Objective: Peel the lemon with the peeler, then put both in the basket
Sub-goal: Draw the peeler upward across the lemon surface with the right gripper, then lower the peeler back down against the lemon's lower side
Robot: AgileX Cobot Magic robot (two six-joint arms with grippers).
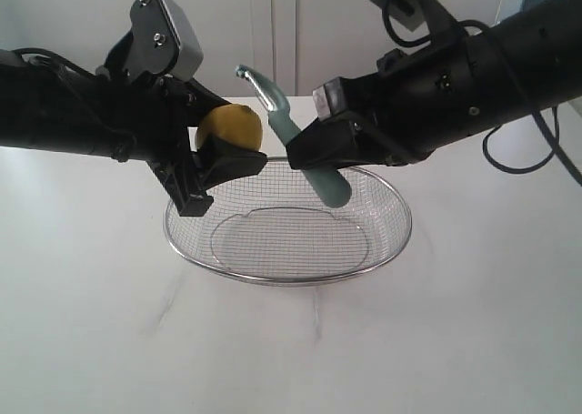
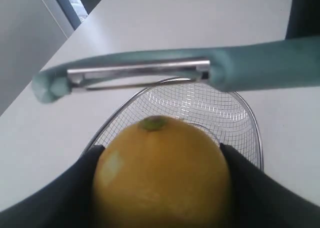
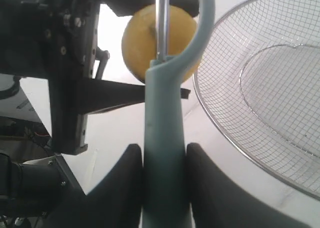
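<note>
My left gripper (image 1: 214,146) is shut on the yellow lemon (image 1: 232,127), held in the air above the left rim of the wire basket (image 1: 291,273). The lemon (image 2: 160,173) fills the left wrist view between both black fingers, nub end outward. My right gripper (image 1: 314,150) is shut on the teal peeler (image 1: 305,150) by its handle (image 3: 164,138). The peeler's curved head and metal blade (image 2: 140,72) reach up just beside the lemon (image 3: 142,42); whether the blade touches the skin I cannot tell.
The basket (image 3: 260,97) holds nothing and stands on a white table (image 1: 109,323). Both black arms meet over its back rim. A pale wall and cabinet doors close the far side.
</note>
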